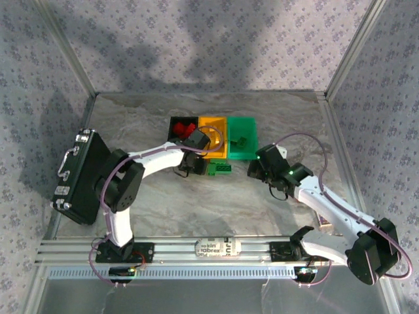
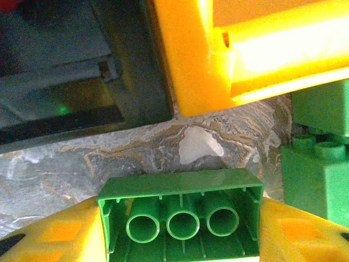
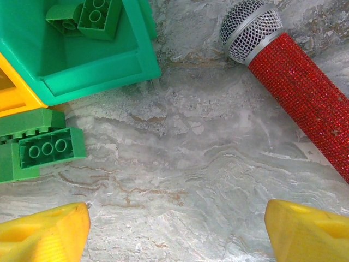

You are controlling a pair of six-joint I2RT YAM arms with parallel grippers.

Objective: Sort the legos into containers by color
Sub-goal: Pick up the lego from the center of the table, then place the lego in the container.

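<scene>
Beside yellow bin (image 2: 191,65), left claw (image 2: 180,232) grips three-tubed green brick (image 2: 180,199); right claw (image 3: 177,229) wide.

Wide-open marble on the table (image 1: 216,212) between the two arms, and it's clear under the spread fingers of the right gripper (image 3: 177,229) too, though a red microphone (image 3: 305,93) lies slantwise along one side and the green bin (image 3: 98,65), with loose green bricks (image 3: 43,150) just beside it, closes the other. Tighter at the left gripper (image 2: 180,237): a green brick (image 2: 180,188) fills the gap between its fingers, the yellow-orange bin (image 2: 191,65) and black bin (image 2: 82,82) wall off the front, those loose green bricks crowd one flank, and the black case (image 1: 82,176) blocks the table's left edge.
</scene>
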